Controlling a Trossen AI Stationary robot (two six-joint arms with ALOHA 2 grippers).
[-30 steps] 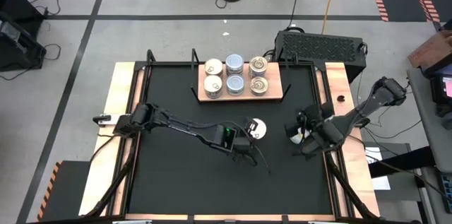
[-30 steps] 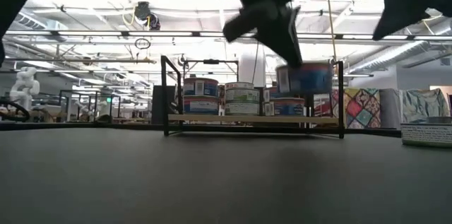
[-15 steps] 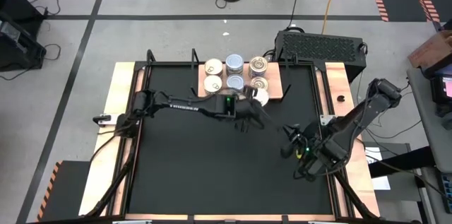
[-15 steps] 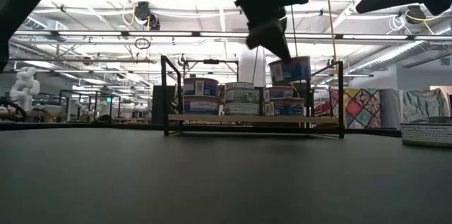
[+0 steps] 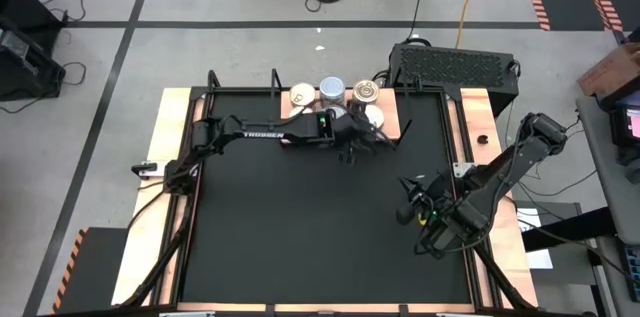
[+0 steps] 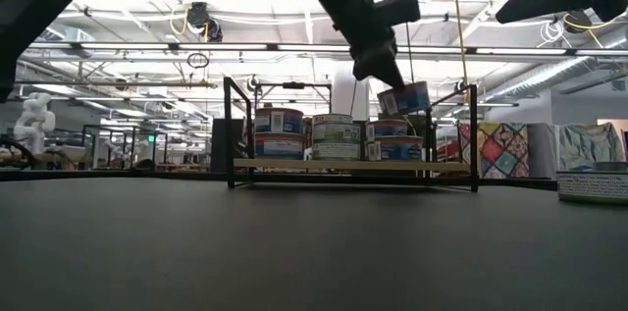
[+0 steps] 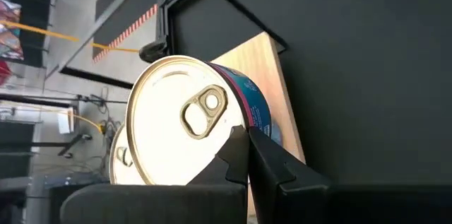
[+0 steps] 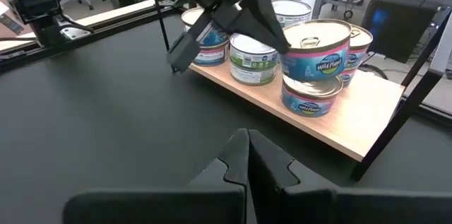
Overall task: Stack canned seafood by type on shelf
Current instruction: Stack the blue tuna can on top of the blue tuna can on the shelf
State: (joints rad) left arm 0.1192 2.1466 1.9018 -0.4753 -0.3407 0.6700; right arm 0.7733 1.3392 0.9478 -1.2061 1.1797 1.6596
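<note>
The shelf [image 8: 367,126], a light wooden board with black posts, stands at the table's far edge and carries several tins [image 8: 254,58]. My left gripper [image 5: 368,129] reaches over the board's right part, shut on a cream-topped tin with a pull tab and a blue-and-pink label [image 8: 316,46]. This tin hangs just over a like-labelled tin [image 8: 311,97] on the board; whether the two touch I cannot tell. My right gripper [image 8: 247,155] is shut with nothing in it, raised over the table's right side [image 5: 406,213] and pointing at the shelf. My left gripper pinches the tin at its rim [image 7: 227,133], on the side toward the table's near edge, between its two shut fingers. The fingers [image 8: 272,34] come slanting down from the near left. The tin is lifted clear of the table and tilts a little, top up.
A black ribbed box [image 5: 455,62] sits beyond the table's far right corner. The shelf's black posts [image 6: 474,134] rise at both its ends. The black tabletop [image 5: 300,227] lies bare in front of the shelf. A white-edged object [image 6: 592,185] shows at the table's right edge.
My left gripper has carried the tin from over the table's middle toward the far edge, rising a little, until it hangs over the shelf's right part. My right gripper drew back a little toward the near edge, then kept still.
</note>
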